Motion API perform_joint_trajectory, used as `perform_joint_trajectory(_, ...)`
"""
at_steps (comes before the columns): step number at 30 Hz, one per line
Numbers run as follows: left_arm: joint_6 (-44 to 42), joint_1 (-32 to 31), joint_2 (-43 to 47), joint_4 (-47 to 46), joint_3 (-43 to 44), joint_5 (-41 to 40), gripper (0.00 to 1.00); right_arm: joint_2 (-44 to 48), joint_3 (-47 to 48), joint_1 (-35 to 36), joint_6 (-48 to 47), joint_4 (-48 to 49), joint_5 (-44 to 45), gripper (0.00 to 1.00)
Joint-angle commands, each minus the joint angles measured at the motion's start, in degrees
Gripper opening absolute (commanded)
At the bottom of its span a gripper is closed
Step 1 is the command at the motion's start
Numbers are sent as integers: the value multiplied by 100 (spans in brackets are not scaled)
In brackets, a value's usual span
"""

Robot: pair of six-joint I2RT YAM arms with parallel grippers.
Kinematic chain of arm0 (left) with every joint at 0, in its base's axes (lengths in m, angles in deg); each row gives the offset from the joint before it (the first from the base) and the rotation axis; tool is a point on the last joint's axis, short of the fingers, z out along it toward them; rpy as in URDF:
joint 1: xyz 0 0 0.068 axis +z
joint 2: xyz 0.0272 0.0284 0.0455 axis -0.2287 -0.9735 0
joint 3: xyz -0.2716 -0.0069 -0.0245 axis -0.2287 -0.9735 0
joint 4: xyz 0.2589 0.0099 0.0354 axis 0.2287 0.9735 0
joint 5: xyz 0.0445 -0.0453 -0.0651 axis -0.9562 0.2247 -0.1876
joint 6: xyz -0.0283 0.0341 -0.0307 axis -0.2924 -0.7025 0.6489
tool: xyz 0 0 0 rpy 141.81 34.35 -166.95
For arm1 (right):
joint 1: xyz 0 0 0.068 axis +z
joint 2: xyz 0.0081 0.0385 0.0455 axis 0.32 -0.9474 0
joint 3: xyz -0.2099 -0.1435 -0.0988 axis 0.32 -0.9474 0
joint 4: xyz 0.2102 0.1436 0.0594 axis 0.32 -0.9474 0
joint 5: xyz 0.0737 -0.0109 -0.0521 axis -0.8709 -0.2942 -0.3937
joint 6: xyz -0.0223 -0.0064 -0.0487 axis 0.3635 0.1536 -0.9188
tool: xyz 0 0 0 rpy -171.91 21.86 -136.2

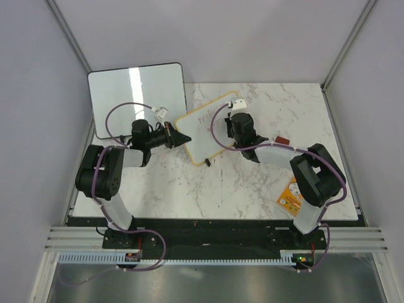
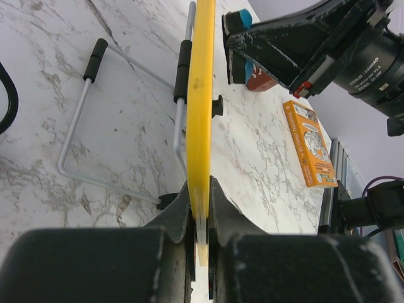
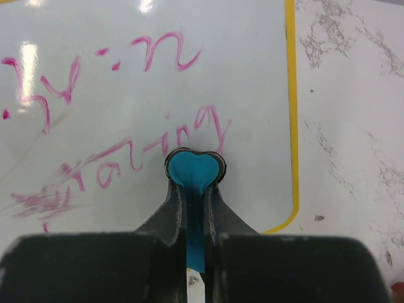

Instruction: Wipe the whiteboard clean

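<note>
The whiteboard (image 1: 201, 137), yellow-framed with pink handwriting, stands mid-table. My left gripper (image 1: 181, 137) is shut on its left edge. In the left wrist view the yellow frame (image 2: 201, 95) runs edge-on between the jaws of the left gripper (image 2: 201, 211). My right gripper (image 1: 237, 121) is shut on a blue eraser and holds it just off the board's face. In the right wrist view the eraser (image 3: 194, 169) sits at the tip of the right gripper (image 3: 194, 186), held a little off the whiteboard (image 3: 246, 76) just below the pink writing (image 3: 158, 53).
A larger blank glossy board (image 1: 136, 98) lies at the back left. An orange box (image 1: 290, 194) and a small red object (image 1: 282, 139) lie on the marble table (image 1: 252, 189) to the right. The board's wire stand (image 2: 95, 126) rests on the table behind it.
</note>
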Motion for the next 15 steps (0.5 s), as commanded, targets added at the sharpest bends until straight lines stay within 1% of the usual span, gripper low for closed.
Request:
perform_joint_trajectory(1, -496, -33, 348, 505, -233, 277, 2, -162, 269, 7, -176, 629, -281, 0)
perform_joint_trajectory(5, -663, -33, 349, 848, -128, 303, 2, -478, 480, 16, -194, 822, -658, 0)
perform_joint_trajectory(8, -716, -33, 340, 928, -67, 320, 2, -636, 410, 77, -176, 1086, -905, 0)
perform_joint_trajectory(10, -716, -41, 314, 937, -49, 364, 2, -698, 410, 183, -159, 1087, -854, 0)
perform_joint_trajectory(15, -743, -41, 296, 963, -14, 426, 2, -760, 234, 876, -316, 1087, -582, 0)
